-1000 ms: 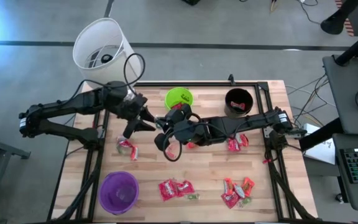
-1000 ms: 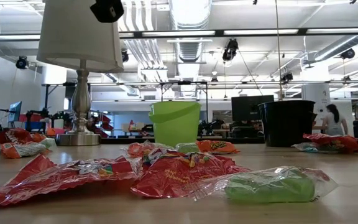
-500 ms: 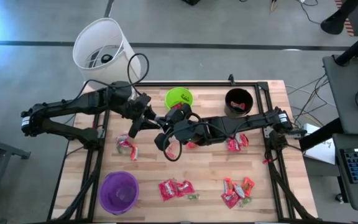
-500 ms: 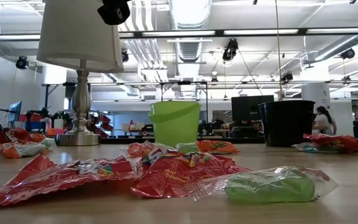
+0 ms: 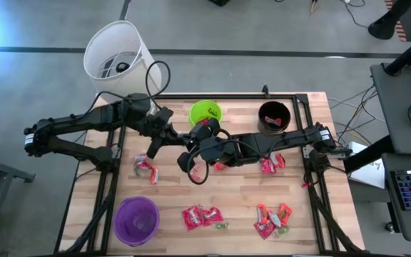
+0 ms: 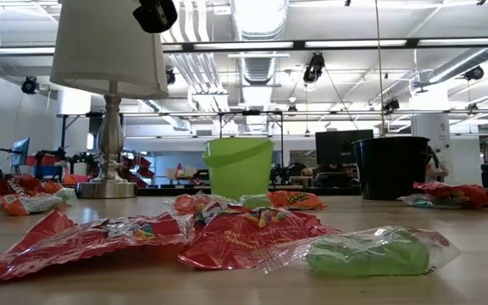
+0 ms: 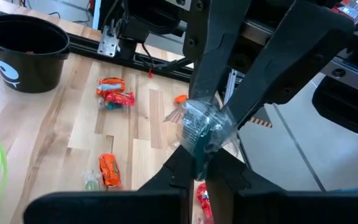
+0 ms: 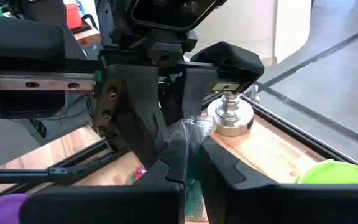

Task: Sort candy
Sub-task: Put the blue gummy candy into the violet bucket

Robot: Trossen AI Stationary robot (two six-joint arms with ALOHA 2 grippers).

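A small clear-wrapped candy with green inside (image 7: 204, 127) hangs in the air between my two grippers, near the green cup (image 5: 205, 112). My left gripper (image 5: 171, 135) comes at it from the table's left and my right gripper (image 5: 188, 143) from the right; both are shut on it. In the high view the fingers hide the candy. Red and orange candy packets lie on the table in groups (image 5: 146, 170), (image 5: 202, 215), (image 5: 272, 220), (image 5: 272, 163). My left gripper pinches one end of the candy's clear wrapper (image 7: 199, 152) between its two fingertips, coming nearly level from the table's left. The candy is lifted clear of the table. My right gripper pinches the wrapper's opposite end (image 8: 188, 138) between its two fingertips, coming nearly level from the table's right, facing the left fingers (image 8: 135, 112). The candy sits between the two grippers, clear of the table.
A black cup (image 5: 274, 116) stands at the far right and a purple cup (image 5: 136, 220) at the near left. A lamp with a white shade (image 5: 118, 50) stands at the far left corner. Bare wood lies between the candy groups.
My left gripper's fingers, spread wide a second ago, have shut on the candy that my right gripper holds. The right gripper has kept still.
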